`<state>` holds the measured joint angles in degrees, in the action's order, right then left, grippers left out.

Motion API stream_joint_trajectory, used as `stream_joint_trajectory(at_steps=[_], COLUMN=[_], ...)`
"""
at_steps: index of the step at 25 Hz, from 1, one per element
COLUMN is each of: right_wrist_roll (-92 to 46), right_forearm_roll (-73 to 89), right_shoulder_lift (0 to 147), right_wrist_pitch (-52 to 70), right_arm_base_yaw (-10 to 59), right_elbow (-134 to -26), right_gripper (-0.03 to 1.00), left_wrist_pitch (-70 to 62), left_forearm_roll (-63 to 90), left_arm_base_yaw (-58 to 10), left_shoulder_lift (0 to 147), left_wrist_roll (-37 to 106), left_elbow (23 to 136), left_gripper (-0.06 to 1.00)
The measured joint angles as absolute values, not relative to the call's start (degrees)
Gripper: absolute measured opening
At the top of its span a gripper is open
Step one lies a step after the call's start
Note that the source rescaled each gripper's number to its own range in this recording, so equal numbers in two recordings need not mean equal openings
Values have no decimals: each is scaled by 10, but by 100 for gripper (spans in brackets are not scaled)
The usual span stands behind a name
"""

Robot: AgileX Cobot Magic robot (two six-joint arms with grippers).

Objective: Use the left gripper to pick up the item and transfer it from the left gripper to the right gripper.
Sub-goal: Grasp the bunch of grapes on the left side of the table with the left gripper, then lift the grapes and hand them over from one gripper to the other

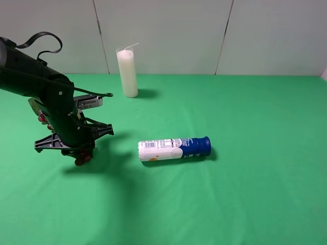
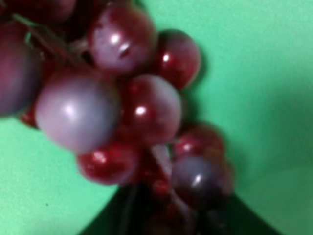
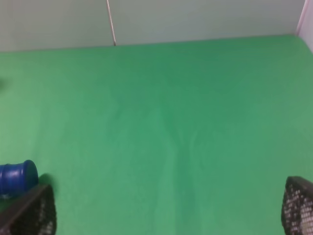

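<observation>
The item, a bunch of dark red-purple grapes, fills the left wrist view, blurred and very close, just over the green cloth. In the high view only a few grapes show under the left gripper at the left of the table. The gripper's black fingers meet in the middle around the bunch, so it is shut on it. Its leaves are hidden. The right gripper is open and empty over bare green cloth, with its mesh fingertips far apart. It is outside the high view.
A white-and-blue bottle lies on its side at the table's middle; its blue cap shows beside the right gripper's finger. A white candle stands upright at the back left. Grey wall panels close off the table's far edge.
</observation>
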<state>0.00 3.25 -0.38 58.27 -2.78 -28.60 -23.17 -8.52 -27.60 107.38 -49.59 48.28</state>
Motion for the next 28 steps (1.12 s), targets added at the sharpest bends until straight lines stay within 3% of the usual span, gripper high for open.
stream_joint_trajectory(at_steps=[2,16,28], right_wrist_roll=[0,0,0], right_forearm_roll=[33,33,33], right_shoulder_lift=[-4,-4,-4], right_wrist_pitch=[583,583,583], right_arm_base_yaw=[-28,-28,-28], right_elbow=[-286,-286,-286], right_gripper=[100,100,100], left_wrist_pitch=[-231,-242,-329], left_forearm_roll=[-86,-85,-84], left_arm_base_yaw=[-276,-276,-276], left_shoulder_lift=[1074,1067,919], left_wrist_roll=[-496,-496,-470], left_elbow=[483,483,483], left_gripper=[1,1,0])
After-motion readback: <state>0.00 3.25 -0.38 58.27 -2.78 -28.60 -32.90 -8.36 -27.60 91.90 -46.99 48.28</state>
